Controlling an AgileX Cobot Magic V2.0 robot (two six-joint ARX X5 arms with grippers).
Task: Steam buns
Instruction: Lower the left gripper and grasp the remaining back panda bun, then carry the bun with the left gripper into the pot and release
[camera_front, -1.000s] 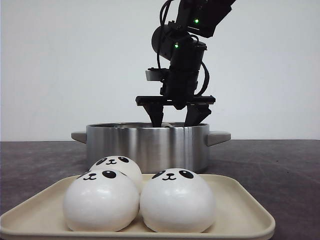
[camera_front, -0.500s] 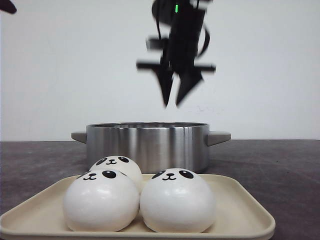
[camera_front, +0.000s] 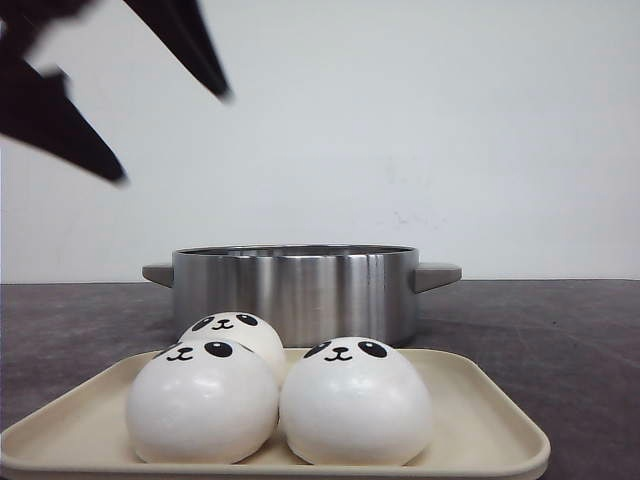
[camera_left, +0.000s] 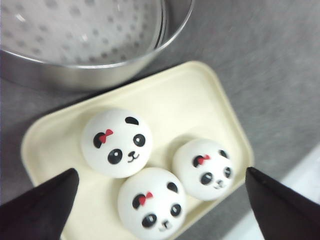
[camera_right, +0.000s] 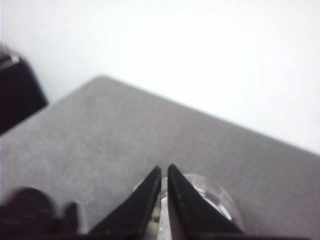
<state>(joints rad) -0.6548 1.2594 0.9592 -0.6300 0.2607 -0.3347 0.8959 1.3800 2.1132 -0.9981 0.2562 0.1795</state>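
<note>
Overhead, the left gripper (camera_front: 165, 135) hangs at ten o'clock in the front view, its two black fingers (camera_front: 185, 40) spread wide and holding nothing, high above a cream tray (camera_front: 480, 420) on the dark grey table (camera_front: 560, 330). Three white panda-faced buns (camera_front: 355, 400) sit bunched together on the tray, two in front touching side by side and one tucked just behind them at eleven o'clock. The left wrist view shows red bows on their faces and the tray's long edge just beside a steel pot (camera_front: 295, 290), whose perforated steamer insert (camera_left: 75, 25) appears bare in the part that shows. The pot stands at twelve o'clock from the tray, handles out to either side. The right gripper (camera_right: 164, 172) is seen only by its own camera, fingertips pressed nearly together over the blurred steel pot on the table.
</note>
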